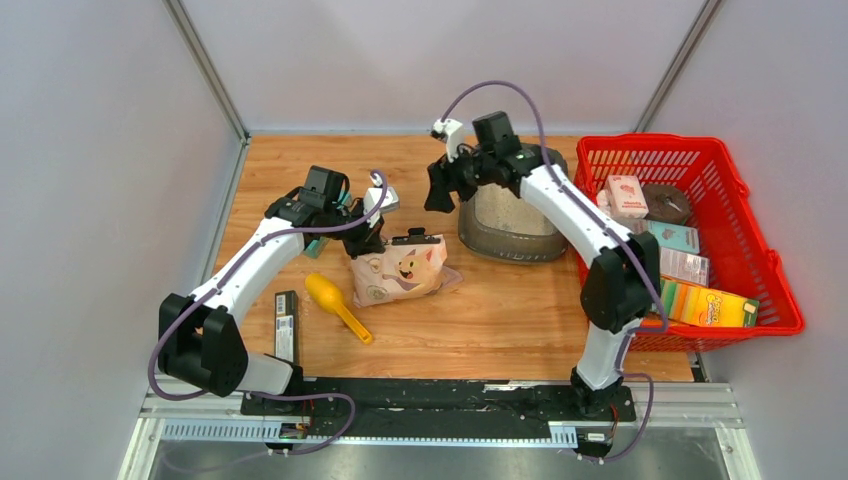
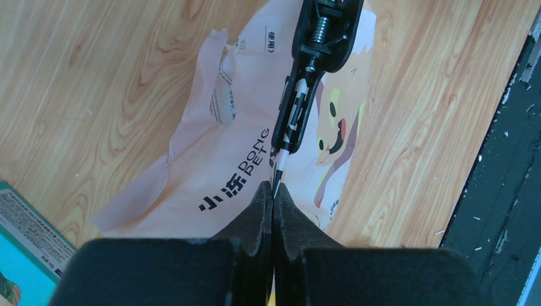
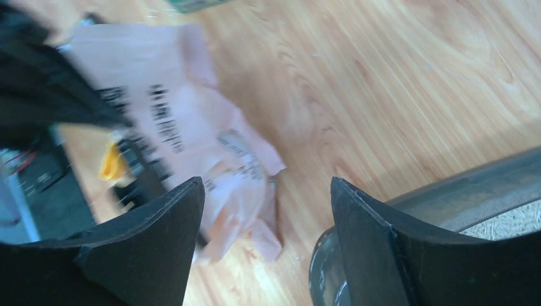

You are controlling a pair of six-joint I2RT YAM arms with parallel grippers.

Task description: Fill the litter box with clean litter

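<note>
The dark grey litter box [image 1: 478, 243] stands at the back middle of the table, with pale clean litter [image 1: 505, 208] in it. Its rim [image 3: 446, 191] and some litter [image 3: 510, 223] show at the right of the right wrist view. My right gripper [image 1: 437, 190] [image 3: 265, 191] hovers open and empty over the box's left edge. The pink-white cat bag [image 1: 400, 270] [image 2: 217, 166] has its top lifted off the wood. My left gripper [image 1: 375, 238] [image 2: 274, 191] is shut on the bag's top edge, beside a black spring clip [image 2: 316, 57].
A yellow scoop [image 1: 335, 302] lies left of the bag. A dark flat pack [image 1: 286, 325] lies near the left arm, with a teal box [image 2: 25, 255] beside it. A red mesh basket [image 1: 690, 150] with several boxes stands at the right.
</note>
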